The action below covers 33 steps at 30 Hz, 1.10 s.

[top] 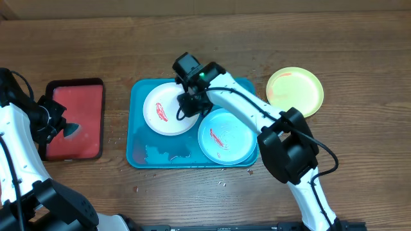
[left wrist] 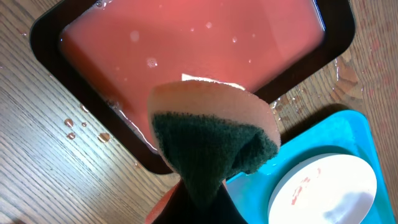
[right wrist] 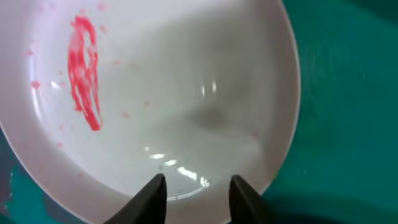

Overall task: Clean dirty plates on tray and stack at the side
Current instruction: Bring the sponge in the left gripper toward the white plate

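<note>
On the teal tray lie a white plate with a red smear and a pale mint plate, also smeared red. A yellow-green plate rests on the table to the tray's right. My right gripper hovers over the white plate's right edge. In the right wrist view the right gripper is open just inside the white plate's rim, with nothing between its fingers. My left gripper is shut on a sponge, green pad forward, held above the small dark-rimmed tray.
The dark-rimmed tray with red inside sits left of the teal tray. Water drops and puddles lie on the wood between them and in the teal tray's front left corner. Bare wood lies behind the trays.
</note>
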Each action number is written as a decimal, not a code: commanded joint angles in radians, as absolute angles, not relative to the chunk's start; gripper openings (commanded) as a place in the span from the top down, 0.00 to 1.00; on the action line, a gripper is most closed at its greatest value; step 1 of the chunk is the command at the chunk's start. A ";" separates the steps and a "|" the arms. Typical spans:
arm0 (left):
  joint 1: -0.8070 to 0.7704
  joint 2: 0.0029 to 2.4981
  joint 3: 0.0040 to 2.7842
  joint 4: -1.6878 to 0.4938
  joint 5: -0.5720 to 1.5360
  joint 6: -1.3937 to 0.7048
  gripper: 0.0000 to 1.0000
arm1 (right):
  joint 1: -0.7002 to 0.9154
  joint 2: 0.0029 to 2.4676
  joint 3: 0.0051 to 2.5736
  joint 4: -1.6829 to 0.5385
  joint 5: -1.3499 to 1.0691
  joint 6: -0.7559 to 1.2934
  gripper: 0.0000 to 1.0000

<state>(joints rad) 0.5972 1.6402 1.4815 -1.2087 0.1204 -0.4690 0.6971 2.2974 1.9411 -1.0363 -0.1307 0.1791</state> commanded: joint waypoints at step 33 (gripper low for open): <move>0.336 1.643 1.489 -1.188 0.128 -0.422 0.96 | 0.657 2.399 1.945 -0.965 -0.078 0.297 0.96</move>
